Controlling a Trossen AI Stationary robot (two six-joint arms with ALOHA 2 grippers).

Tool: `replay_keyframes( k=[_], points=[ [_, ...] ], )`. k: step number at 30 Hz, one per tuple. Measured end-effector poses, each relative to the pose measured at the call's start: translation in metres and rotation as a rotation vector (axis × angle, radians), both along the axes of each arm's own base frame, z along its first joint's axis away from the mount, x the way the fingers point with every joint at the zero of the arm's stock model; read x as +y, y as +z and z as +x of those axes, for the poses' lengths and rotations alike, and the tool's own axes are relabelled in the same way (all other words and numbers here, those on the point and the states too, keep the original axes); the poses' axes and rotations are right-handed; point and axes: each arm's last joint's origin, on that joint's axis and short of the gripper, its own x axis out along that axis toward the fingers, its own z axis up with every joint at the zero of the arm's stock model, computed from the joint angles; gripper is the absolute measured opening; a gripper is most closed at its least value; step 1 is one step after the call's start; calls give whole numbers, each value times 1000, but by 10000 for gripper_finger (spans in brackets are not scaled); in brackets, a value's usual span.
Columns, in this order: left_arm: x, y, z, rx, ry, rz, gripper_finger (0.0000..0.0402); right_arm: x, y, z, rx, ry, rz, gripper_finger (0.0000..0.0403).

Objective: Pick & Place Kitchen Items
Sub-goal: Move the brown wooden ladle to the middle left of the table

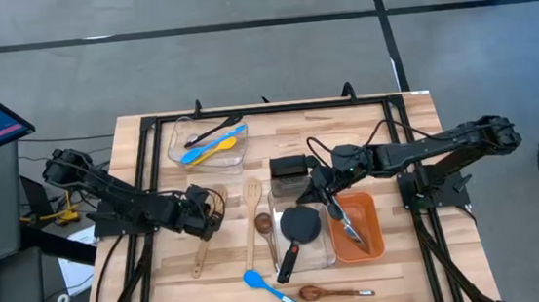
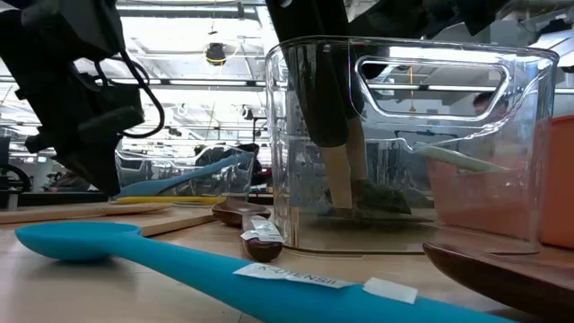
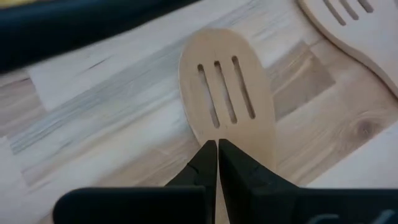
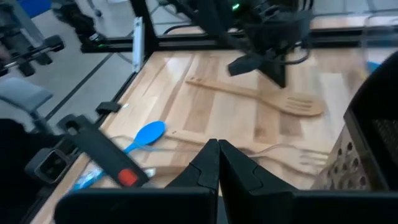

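My left gripper (image 1: 203, 215) hovers shut over a slotted wooden spatula (image 3: 227, 93) that lies flat on the table's left part; in the left wrist view its shut tips (image 3: 217, 148) stand over the spatula's neck. A second slotted spatula (image 3: 360, 25) lies beside it. My right gripper (image 1: 325, 185) is shut, raised above a clear tub (image 1: 301, 234) that holds a small black frying pan, whose handle sticks out over the near rim. A blue spoon (image 1: 265, 286) and a brown wooden spoon (image 1: 323, 291) lie near the front edge. My left gripper comes down slanting onto the spatula's neck (image 3: 199, 140) with shut fingers lying along it. Whether the tips touch the wood I cannot tell. The spatula lies flat on the table.
An orange bin (image 1: 363, 231) with metal tongs stands right of the clear tub. At the far left a clear bin (image 1: 208, 145) holds blue, yellow and black utensils. A wooden fork-spoon (image 1: 253, 209) lies mid-table. A steel grater (image 4: 367, 146) stands by the right gripper.
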Motion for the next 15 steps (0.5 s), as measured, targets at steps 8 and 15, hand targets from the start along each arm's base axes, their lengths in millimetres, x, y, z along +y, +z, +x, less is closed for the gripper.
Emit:
replay_keyframes(
  k=[8, 15],
  points=[
    [-1, 0, 0, 10, -23, 4, 2, -1, 10, -16, 21, -85, -76, 0],
    [-1, 0, 0, 30, -48, 8, 2, -6, 5, -23, 104, -206, -160, 0]
  ],
)
